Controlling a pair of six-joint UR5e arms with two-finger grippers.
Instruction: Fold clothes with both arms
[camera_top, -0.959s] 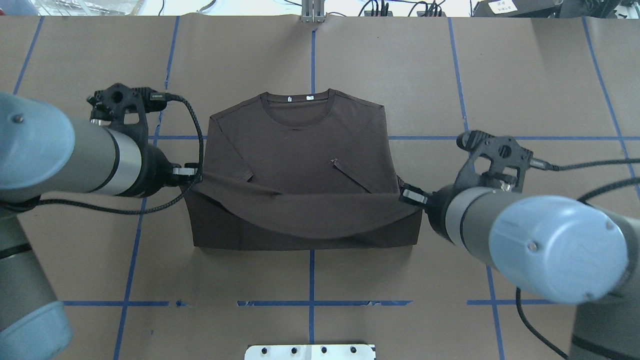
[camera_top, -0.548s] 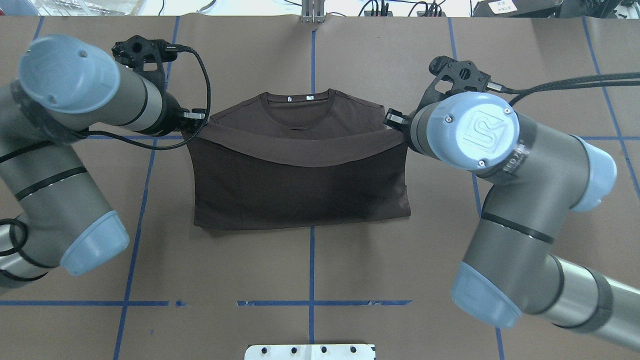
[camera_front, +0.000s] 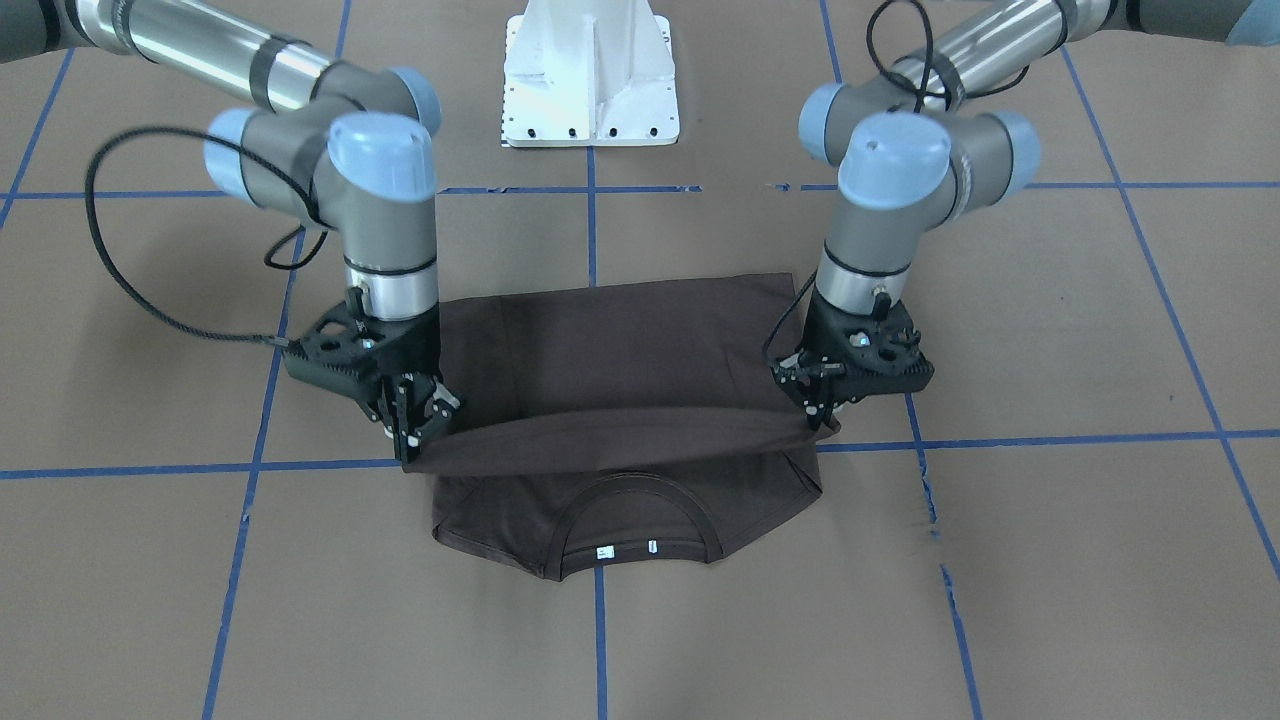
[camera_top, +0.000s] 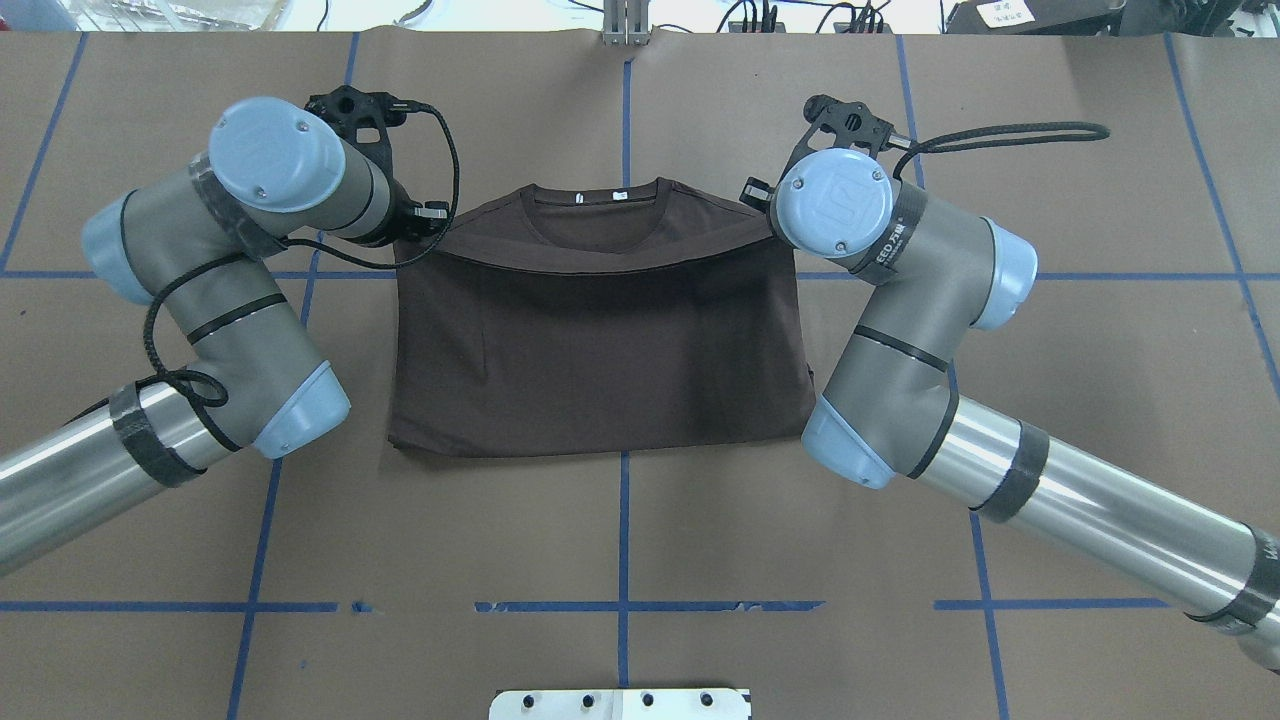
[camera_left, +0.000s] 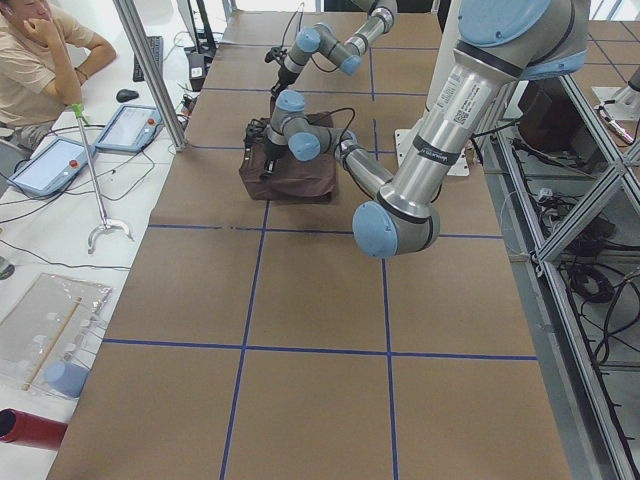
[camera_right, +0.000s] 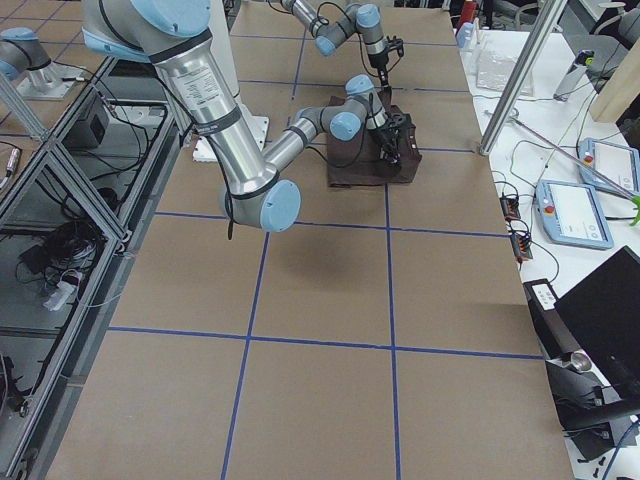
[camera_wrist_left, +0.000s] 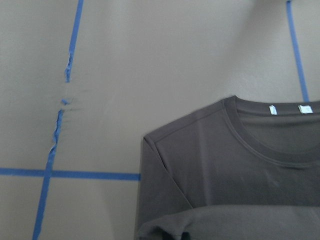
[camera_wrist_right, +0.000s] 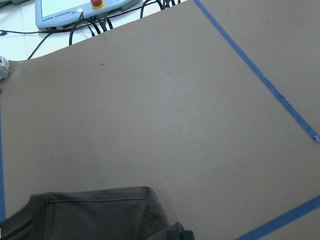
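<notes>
Dark brown T-shirt (camera_top: 600, 350) at middle of surface (camera_top: 1000, 150), collar (camera_top: 598, 205) toward far edge, white neck tag (camera_top: 620, 196) showing. Lower half doubled over chest, fold line toward robot's edge. Hem stretched in shallow sag between both hands, just short of collar, a little above layer below. Left hand (camera_front: 822, 415) clenched on one hem corner. Right hand (camera_front: 412, 440) clenched on opposite corner. Left arm (camera_top: 230, 300) and right arm (camera_top: 900, 330) bent in at shirt's two sides, wrists pointing down. Shoulders and collar flat, uncovered
</notes>
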